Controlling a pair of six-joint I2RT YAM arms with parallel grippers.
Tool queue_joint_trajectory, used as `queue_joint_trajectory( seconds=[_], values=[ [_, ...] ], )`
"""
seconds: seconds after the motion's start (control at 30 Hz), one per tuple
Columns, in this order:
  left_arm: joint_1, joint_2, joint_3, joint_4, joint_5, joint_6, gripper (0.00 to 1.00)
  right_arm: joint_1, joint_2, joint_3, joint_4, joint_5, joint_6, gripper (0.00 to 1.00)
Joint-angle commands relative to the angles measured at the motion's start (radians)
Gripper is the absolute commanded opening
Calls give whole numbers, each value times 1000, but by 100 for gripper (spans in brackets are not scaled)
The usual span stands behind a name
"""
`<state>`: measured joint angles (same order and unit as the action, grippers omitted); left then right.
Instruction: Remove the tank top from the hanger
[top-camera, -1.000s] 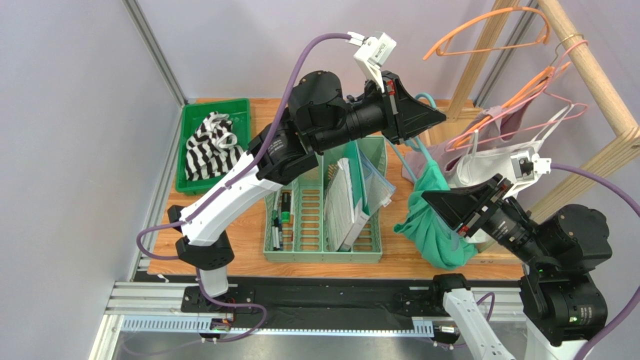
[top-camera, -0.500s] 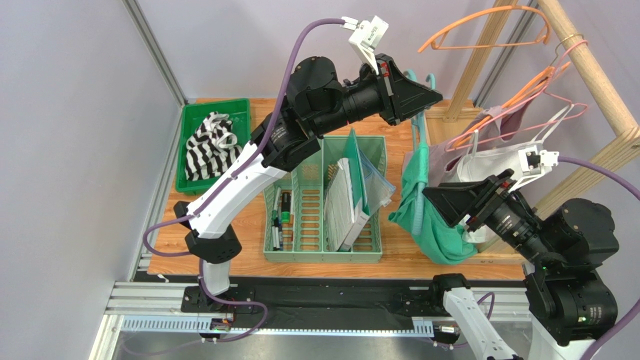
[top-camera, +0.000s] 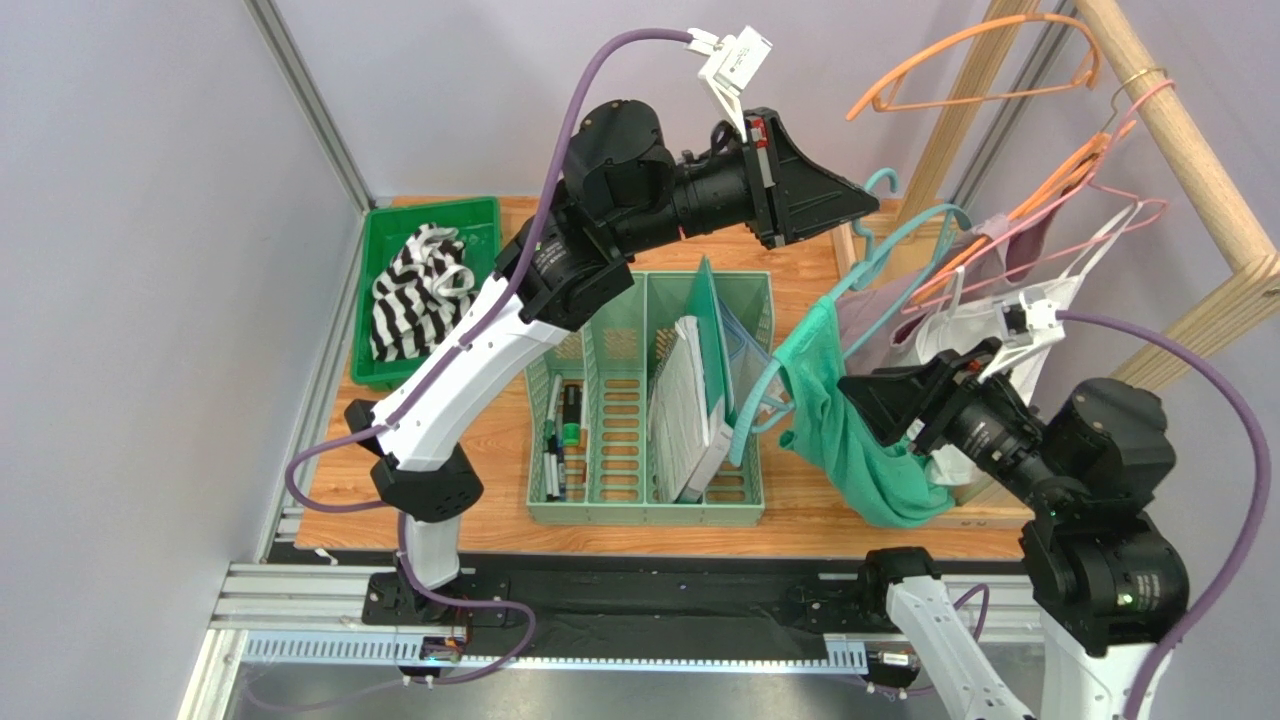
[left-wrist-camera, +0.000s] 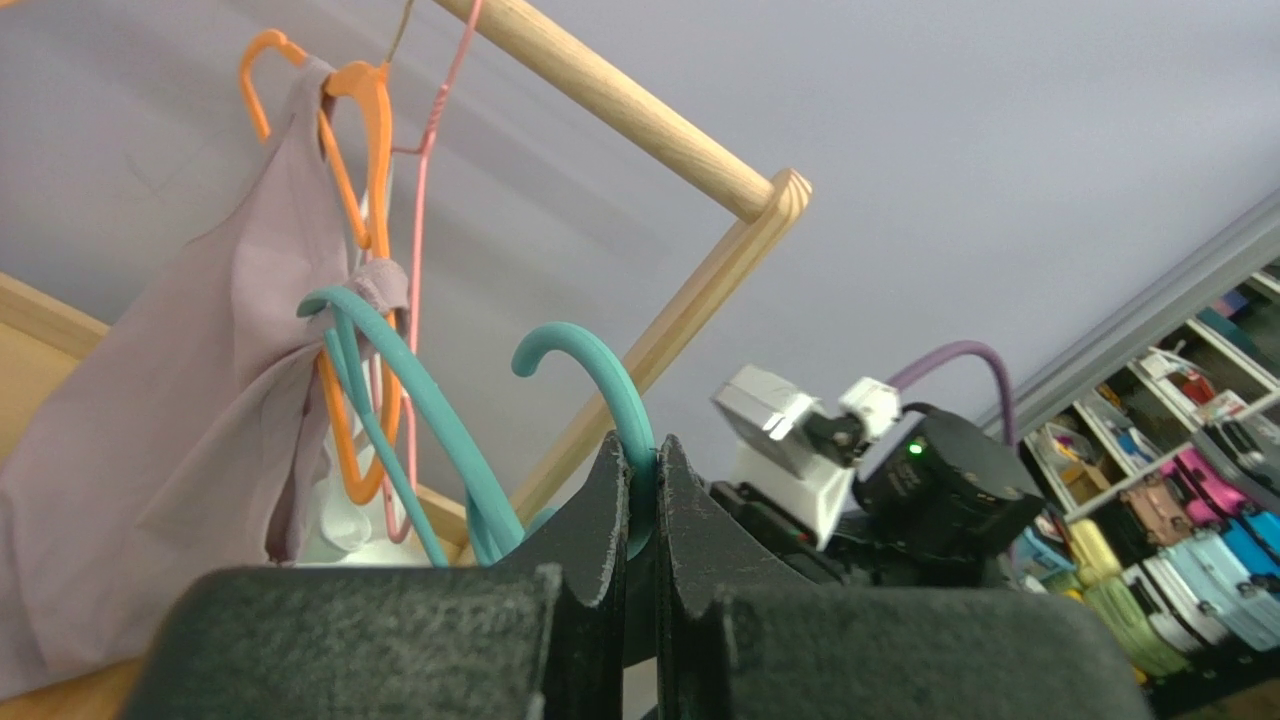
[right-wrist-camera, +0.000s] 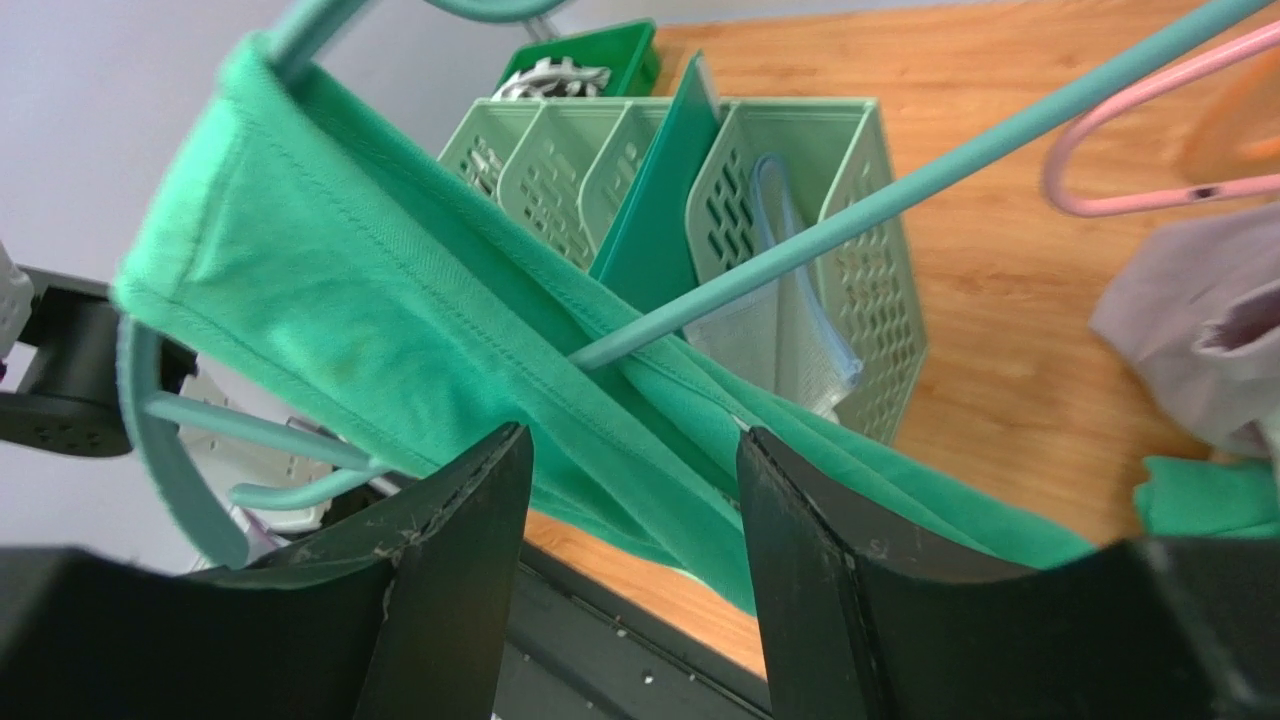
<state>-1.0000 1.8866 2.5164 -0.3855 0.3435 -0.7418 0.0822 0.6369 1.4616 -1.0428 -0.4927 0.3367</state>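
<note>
Striped cloth (top-camera: 421, 293) in green bin (top-camera: 394, 225); mint organizer (top-camera: 646, 507).

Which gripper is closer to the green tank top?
Right. The right gripper stands open at the tank top; the left gripper, higher, is shut on the teal hanger.

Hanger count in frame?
4: teal hanger in left gripper; on the rack, an empty orange hanger, a second orange hanger under a mauve top, a pink hanger. Others may be hidden.
</note>
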Motion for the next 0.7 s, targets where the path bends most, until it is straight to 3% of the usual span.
queue_joint_trajectory(
  seconds=[0.0,0.13,0.27,0.43,0.5,0.67],
  values=[
    [3,-20,42,56,61,-54,0,4,-22,-69,194,-110,45,57],
    [3,-24,27,65,77,-59,0,4,18,-53,208,-155,58,55],
    [3,-37,6,68,72,-47,0,4,17,-20,193,-147,70,45],
    [3,-34,2,77,77,-51,0,4,27,-17,210,-168,85,44],
    [3,-29,4,83,81,-57,0,4,38,-26,237,-191,122,36],
    [3,-26,5,88,84,-57,0,4,49,-53,306,-230,166,37]
  ],
)
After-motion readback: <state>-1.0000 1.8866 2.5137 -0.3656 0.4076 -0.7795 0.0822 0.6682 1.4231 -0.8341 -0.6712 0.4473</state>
